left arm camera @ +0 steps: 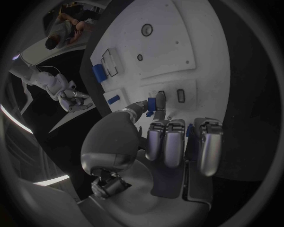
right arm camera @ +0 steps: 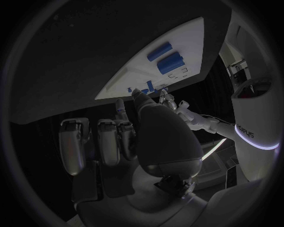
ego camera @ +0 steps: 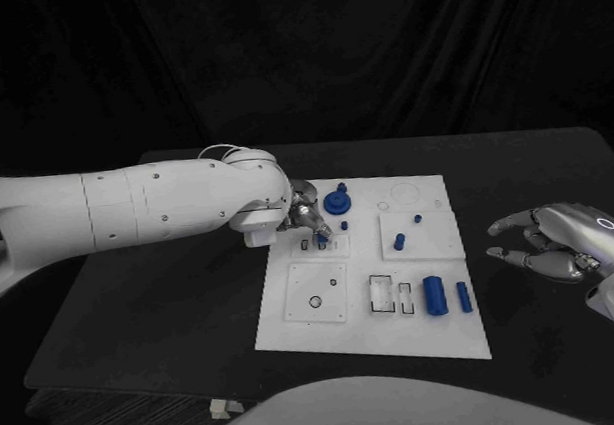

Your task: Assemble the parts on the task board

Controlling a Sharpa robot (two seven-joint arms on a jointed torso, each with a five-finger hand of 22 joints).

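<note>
Left robot hand [left arm camera: 168,142] pinches small blue plastic peg [left arm camera: 158,101] over white task board [ego camera: 331,316]. Peg likely light, rigid, slippery; grip mid-shaft. Right robot hand [ego camera: 555,241] open, empty.

A black table [ego camera: 157,316] stands before a dark curtain [ego camera: 381,55].

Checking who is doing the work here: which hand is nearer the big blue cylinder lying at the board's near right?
Right. The right hand hovers off the board's right edge, beside the cylinder. The left hand is at the board's far left part, pinching a small blue piece.
</note>
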